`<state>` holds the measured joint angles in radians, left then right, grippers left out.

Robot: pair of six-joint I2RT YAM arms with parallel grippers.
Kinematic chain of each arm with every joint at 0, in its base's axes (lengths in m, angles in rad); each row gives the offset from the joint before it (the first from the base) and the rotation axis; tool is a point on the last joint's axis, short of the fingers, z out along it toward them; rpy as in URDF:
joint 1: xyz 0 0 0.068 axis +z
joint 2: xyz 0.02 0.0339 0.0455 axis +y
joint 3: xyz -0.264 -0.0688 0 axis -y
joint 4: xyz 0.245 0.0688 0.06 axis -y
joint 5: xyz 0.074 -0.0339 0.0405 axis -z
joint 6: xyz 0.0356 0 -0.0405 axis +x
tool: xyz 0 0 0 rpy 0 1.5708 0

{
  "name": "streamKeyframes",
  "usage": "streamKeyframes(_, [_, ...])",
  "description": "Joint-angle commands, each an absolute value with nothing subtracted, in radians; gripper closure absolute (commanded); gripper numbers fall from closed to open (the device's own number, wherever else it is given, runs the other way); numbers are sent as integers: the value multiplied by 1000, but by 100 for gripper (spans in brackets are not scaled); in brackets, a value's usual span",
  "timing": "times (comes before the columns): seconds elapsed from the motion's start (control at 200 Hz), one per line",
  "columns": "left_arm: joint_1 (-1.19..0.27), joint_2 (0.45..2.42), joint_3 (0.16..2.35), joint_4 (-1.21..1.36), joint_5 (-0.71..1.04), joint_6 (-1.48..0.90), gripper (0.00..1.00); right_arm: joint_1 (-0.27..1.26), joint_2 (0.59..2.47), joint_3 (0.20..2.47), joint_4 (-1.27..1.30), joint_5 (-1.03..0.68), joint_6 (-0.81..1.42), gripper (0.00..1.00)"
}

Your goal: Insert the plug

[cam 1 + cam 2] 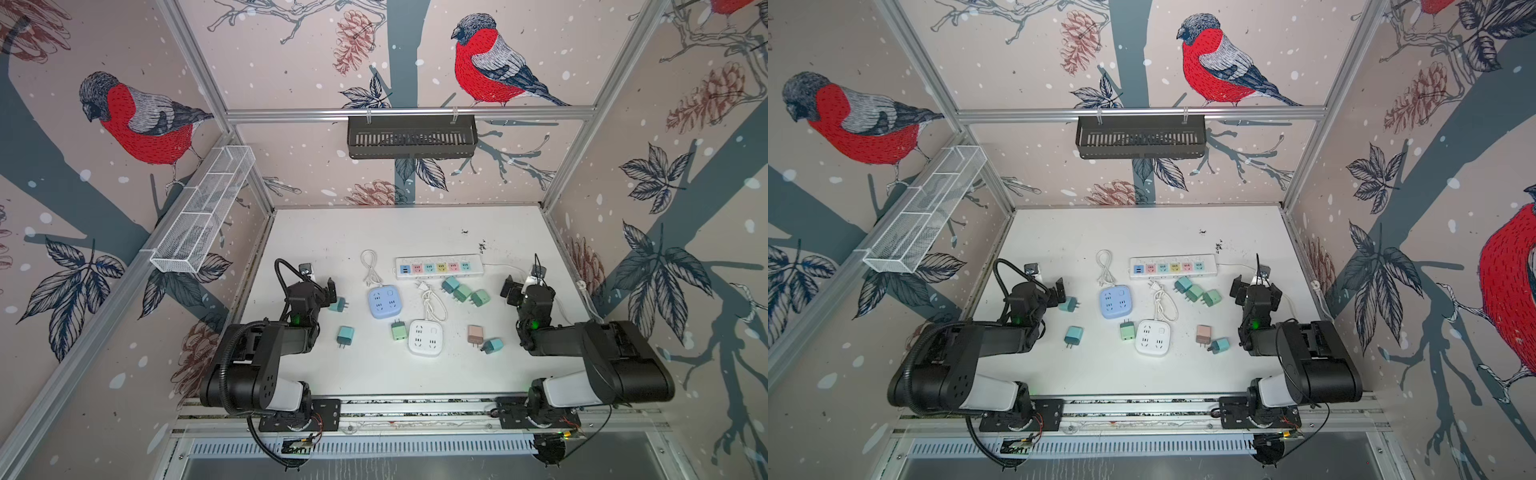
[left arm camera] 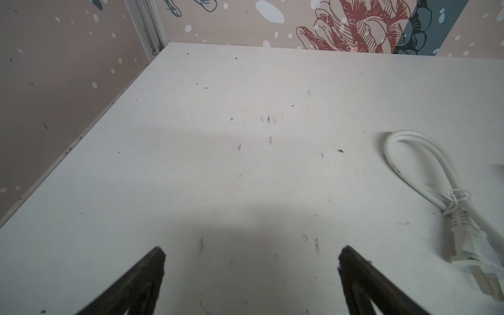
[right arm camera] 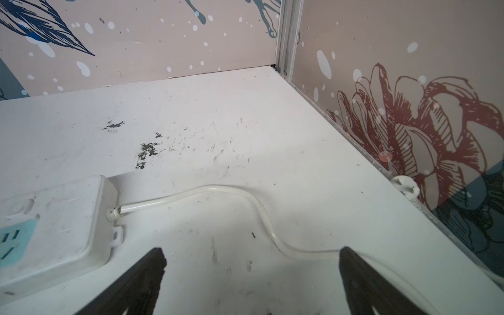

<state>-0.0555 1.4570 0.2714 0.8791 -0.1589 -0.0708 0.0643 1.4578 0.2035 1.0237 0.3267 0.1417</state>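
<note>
Both grippers were released and held nothing. Left gripper (image 2: pixel 252 248) had its jaws wide over the bare table (image 2: pixel 218 136). Right gripper (image 3: pixel 252 249) had its jaws wide over the white cord (image 3: pixel 231 191), at the right end of the power strip (image 1: pixel 439 266), which lay far middle. Plugs lay loose: a teal plug (image 1: pixel 337 305) just right of the left gripper and a green plug cluster (image 1: pixel 463 292) just near of the strip. The blue cube socket (image 1: pixel 382 302) and white cube socket (image 1: pixel 425 337) sat mid-table.

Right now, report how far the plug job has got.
Nothing looks done: the power strip shows every socket empty. Nothing in hand: both jaws stand open, holding nothing. Left: grasp a loose plug, such as the teal plug nearest the left jaws, and insert it.
</note>
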Motion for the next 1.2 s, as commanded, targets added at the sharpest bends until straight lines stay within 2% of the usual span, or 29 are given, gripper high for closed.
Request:
streamKeyframes(0.0, [-50, 1503, 289, 1107, -189, -34, 1, 72, 1502, 216, 1241, 388, 109, 1])
streamKeyframes(0.986, [-49, 1504, 290, 1104, -187, -32, 1, 74, 1502, 213, 1244, 390, 109, 1])
streamKeyframes(1.101, [-52, 1464, 270, 1110, -174, -28, 1, 94, 1450, 210, 1226, 436, 94, 1])
streamKeyframes(1.196, [-64, 1312, 262, 976, -170, -33, 1, 154, 1365, 235, 1111, 580, 77, 1])
